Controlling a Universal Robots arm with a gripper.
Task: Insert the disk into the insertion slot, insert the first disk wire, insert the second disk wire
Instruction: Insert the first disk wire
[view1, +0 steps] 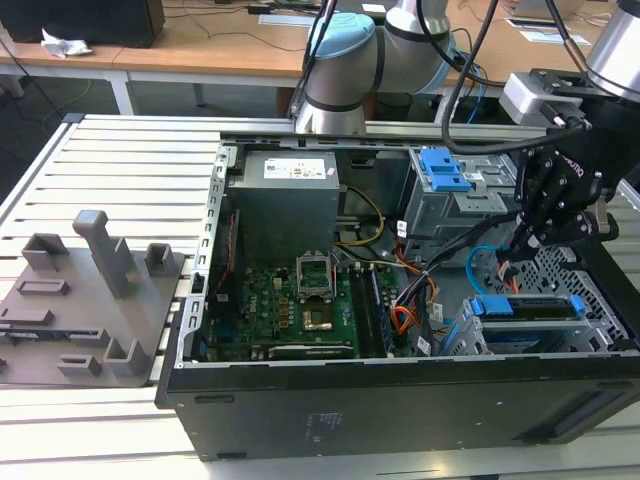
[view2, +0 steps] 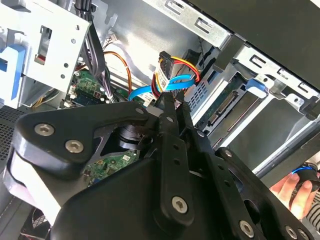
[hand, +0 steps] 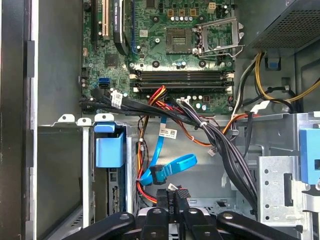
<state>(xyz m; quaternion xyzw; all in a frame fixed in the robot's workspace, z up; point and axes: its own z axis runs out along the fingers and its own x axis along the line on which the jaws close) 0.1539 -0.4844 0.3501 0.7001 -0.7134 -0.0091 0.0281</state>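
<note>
— Hanging inside the open computer case (view1: 400, 400) on the bench (view1: 120, 160), what has the gripper (view1: 528, 238) got?
— It is clamped on a black connector (hand: 173, 189) trailing red and yellow wires, beside 1 looped blue cable (hand: 172, 165) in the first wrist view.
— And the disk (view1: 525, 308)?
— Seated in the insertion slot (view1: 520, 338) on the exterior view's right, just below the gripper, its rear socket bare in the second wrist view.

silver arm (view1: 400, 45) w/ lt-blue joint caps (view1: 335, 45), black cables (view1: 457, 70), black tool (view1: 520, 240), silver screws (view2: 179, 204)
</note>
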